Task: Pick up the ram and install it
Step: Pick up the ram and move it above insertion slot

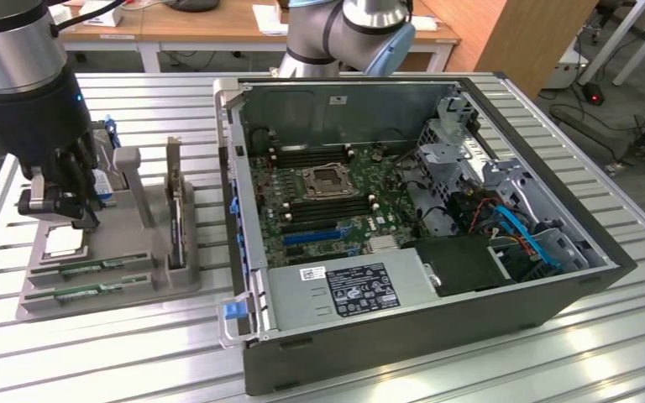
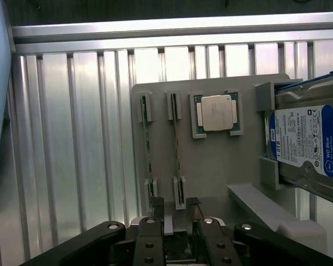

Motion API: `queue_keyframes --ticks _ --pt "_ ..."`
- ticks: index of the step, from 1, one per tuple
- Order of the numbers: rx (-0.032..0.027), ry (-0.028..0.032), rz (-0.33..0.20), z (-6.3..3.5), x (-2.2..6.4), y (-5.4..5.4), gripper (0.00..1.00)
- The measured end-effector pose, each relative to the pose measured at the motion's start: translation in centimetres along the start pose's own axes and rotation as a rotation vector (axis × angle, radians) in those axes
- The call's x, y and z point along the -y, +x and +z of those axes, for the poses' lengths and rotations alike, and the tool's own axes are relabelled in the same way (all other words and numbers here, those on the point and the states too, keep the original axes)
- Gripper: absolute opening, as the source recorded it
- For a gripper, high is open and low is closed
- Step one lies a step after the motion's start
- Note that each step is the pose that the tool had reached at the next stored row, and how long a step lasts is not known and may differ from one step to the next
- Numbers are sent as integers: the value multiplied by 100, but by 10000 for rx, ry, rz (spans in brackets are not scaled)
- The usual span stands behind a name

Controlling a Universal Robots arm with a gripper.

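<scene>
Straight ahead of the spread fingers (image 2: 193, 210), in line with the gap between them, a ram stick (image 2: 177, 147) stands on edge in the grey holder (image 2: 211, 166) (not gripped); a second ram stick (image 2: 147, 149) stands just beside it, a CPU (image 2: 217, 112) farther ahead.

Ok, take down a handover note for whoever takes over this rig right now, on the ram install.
Gripper: open, holding nothing, hovering over the tray, with its fingers to either side of one stick's end.
Ram sticks: both on edge in the tray, beside the CPU and hard drive.
Case: open; the memory slots look empty.
Done: nothing picked up yet.
Left: the whole pick-up and install.
</scene>
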State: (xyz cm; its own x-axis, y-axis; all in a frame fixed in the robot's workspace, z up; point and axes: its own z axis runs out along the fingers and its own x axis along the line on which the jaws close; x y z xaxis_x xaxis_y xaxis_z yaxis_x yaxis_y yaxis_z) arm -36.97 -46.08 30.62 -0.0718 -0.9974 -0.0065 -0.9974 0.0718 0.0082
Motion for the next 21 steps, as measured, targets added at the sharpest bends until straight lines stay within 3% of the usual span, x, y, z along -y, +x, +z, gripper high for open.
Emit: queue_keyframes --ticks 10,12,21 --pt "0 0 -1 78 0 2 29" --pt "-1 -1 -1 149 0 2 29" --pt "0 -1 -2 149 8 139 29"
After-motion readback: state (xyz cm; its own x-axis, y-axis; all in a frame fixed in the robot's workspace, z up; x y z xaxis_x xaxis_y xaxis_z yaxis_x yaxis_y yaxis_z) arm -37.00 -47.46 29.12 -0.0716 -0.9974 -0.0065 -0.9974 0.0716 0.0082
